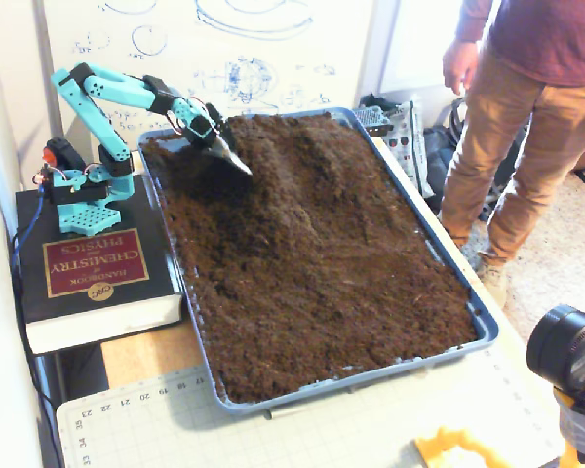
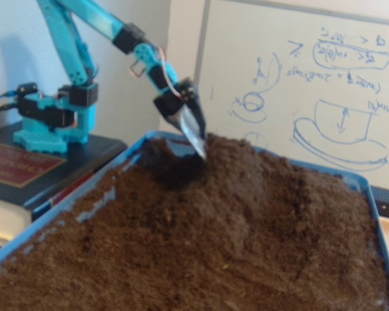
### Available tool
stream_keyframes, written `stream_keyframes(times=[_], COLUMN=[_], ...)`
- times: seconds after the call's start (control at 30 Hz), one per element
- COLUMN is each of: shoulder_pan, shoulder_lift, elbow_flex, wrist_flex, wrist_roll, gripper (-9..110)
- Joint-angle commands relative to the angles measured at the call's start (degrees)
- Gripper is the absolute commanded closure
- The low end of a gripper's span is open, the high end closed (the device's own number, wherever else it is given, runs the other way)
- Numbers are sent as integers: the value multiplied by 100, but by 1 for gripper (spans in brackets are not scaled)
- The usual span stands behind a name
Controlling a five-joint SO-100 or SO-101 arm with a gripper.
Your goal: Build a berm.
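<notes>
Where pincer (image 2: 193, 133) dips, berm (image 2: 259, 168) just alongside.

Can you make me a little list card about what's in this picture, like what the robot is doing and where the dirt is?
robot: turquoise arm standing on a thick book
pincer: carries a shiny metal scoop, tip touching the dirt; open or shut cannot be told
tray: blue, full of dark brown dirt
berm: raised hump of dirt at the far end of the tray, by the scoop
hollow: dug-out dip beside the scoop
behind: whiteboard with blue drawings
person: standing at the right of a fixed view
</notes>
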Motion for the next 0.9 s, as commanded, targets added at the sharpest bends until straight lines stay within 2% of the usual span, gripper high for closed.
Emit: stream_keyframes(times=[0.0,0.4,0.67,0.87], shoulder_pan=[-272,-694,-624,-633], shoulder_lift=[519,1433,2452,2522], elbow_flex=[-501,-501,-185,352], wrist_flex=[-193,0,1266,2435], wrist_roll=[316,1310,1441,1415], gripper=[101,101,101,101])
